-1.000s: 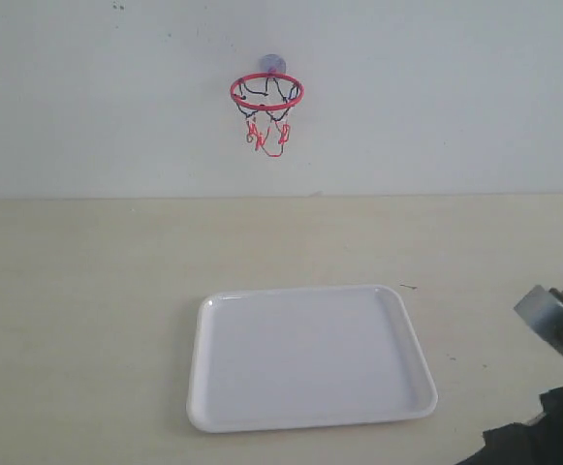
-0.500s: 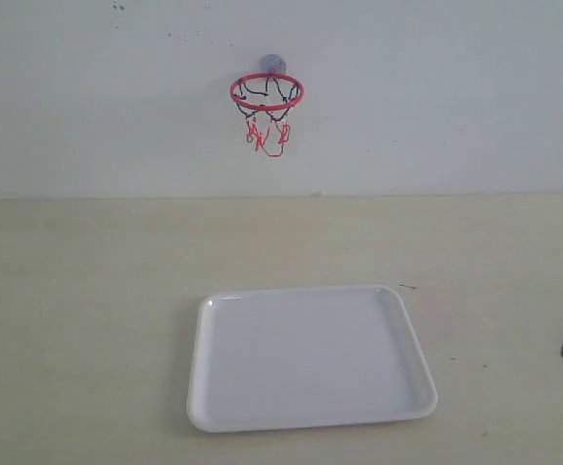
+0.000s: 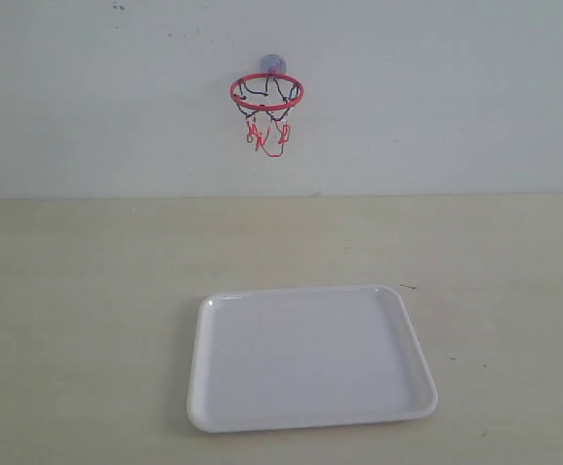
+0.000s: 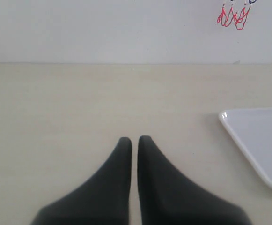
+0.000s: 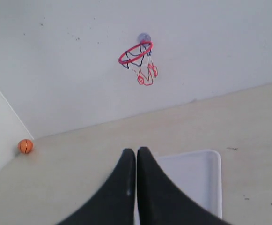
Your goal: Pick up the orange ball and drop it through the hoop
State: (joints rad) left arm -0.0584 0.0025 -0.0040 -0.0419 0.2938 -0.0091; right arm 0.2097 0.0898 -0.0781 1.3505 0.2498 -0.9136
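The hoop (image 3: 266, 93), a red ring with a black-and-red net on a bluish suction cup, hangs on the white back wall; the right wrist view shows the hoop (image 5: 136, 53) too, and the left wrist view catches only its net ends (image 4: 233, 16). The orange ball (image 5: 25, 146) shows only in the right wrist view, far off on the table where it meets the walls' corner. My right gripper (image 5: 136, 151) is shut and empty, raised well above the table, short of the tray. My left gripper (image 4: 134, 139) is shut on nothing, over bare table. Neither gripper appears in the exterior view.
A white tray (image 3: 203, 407) lies empty on the pale wooden table (image 3: 78, 291), below and in front of the hoop. The same tray (image 4: 234, 126) edges into the left wrist view and the tray (image 5: 215, 187) into the right wrist view.
The right arm, visible at the exterior view's lower right a second ago, has withdrawn out of that view. The tray and hoop have not moved.
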